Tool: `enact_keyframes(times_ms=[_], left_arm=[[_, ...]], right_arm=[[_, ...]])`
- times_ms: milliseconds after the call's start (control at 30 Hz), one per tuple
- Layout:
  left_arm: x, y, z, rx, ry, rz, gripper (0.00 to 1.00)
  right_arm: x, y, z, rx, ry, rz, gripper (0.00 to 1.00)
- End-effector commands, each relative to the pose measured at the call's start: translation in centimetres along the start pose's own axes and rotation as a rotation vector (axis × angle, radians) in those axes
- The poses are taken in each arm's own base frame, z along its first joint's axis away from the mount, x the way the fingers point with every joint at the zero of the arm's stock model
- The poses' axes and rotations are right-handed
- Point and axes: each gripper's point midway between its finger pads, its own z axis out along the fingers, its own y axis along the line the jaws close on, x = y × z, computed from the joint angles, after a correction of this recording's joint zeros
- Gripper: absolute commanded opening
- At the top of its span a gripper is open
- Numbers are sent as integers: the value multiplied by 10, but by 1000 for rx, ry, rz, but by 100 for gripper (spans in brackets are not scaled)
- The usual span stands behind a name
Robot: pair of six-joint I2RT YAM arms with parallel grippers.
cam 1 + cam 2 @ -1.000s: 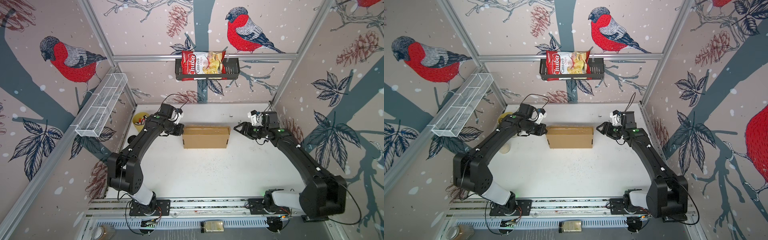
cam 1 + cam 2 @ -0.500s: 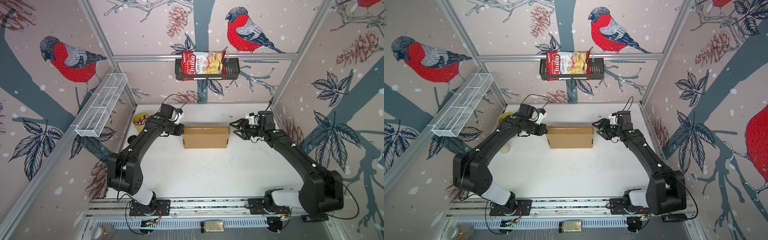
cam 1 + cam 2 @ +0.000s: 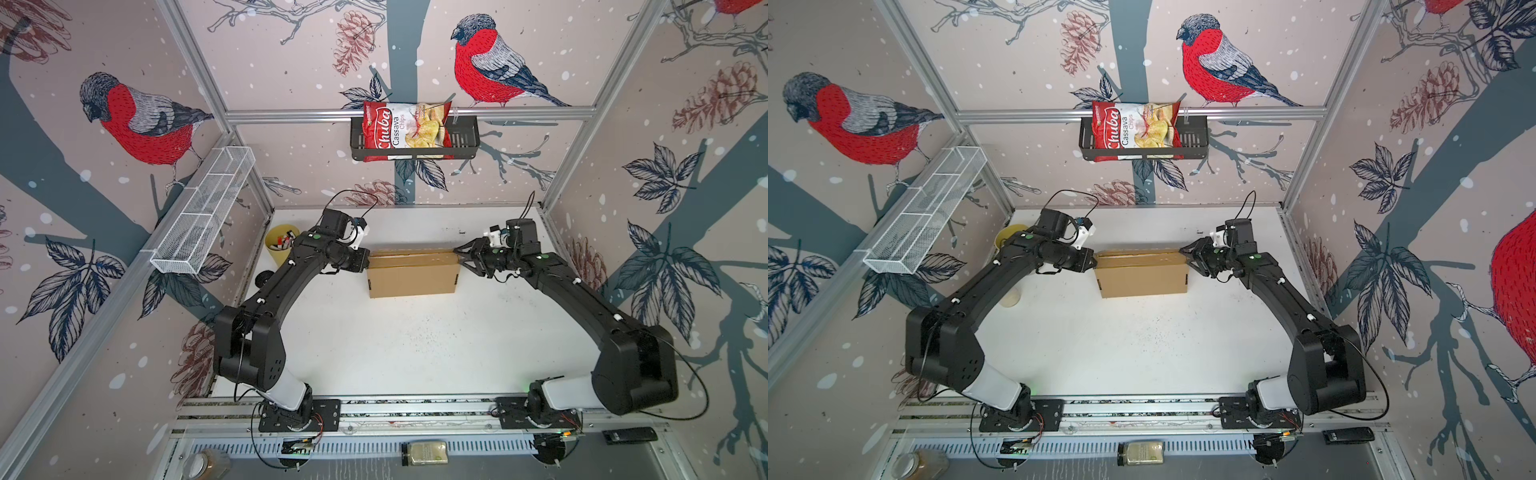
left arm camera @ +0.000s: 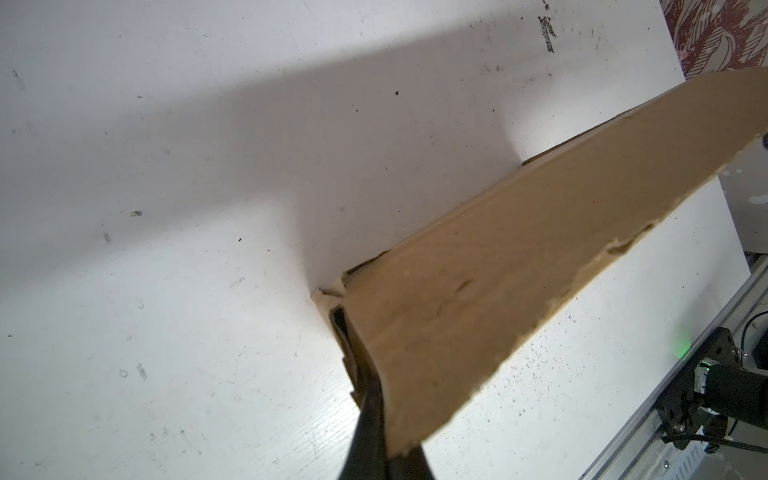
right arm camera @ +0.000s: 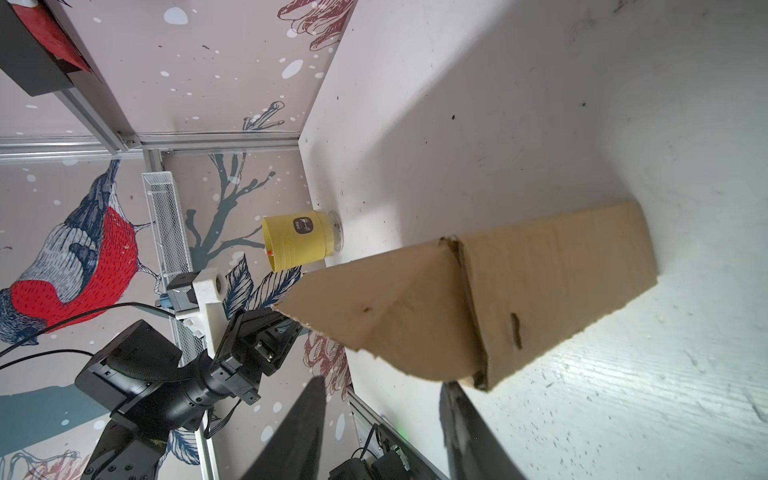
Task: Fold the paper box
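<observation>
- Presently, the paper box is being shown lying on the white table, at the far middle between the two arms, with its long side running left to right.
- Its left end is being pinched by the left gripper, whose jaws are being pressed tight onto the cardboard.
- In the left wrist view, a dark finger is being shown flat against the box's end wall, with the brown top panel rising beside it.
- The right gripper is being held at the box's right end, by the far right corner, with its jaws standing moderately apart; the cardboard is not being clamped by them.
- In the right wrist view, its two dark fingers are being shown well apart, with the box's end corner just beside one of them; whether that finger is touching the cardboard cannot be told.
- In both top views, a narrow strip of cardboard is being shown along the box's far edge.
- A yellow cup is being shown at the far left of the table, beyond the left arm and apart from the box.
- On the far wall, a chips bag is being carried in a black basket, and a white wire basket is being shown on the left wall.
</observation>
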Motion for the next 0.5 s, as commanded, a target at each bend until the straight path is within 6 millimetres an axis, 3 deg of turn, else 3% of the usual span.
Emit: enact_keyframes(times_ms=[0,200,467], left_arm=[[38,3,3,-19,151,-42,0],[39,4,4,-23,152,-43,0],[40,5,4,-25,154,-42,0]], right_arm=[[-3,-1,-3,6,10,-33,47],[-7,17,-17,-5,33,-99,58],[-26,-3,-7,148,7,-191,56]])
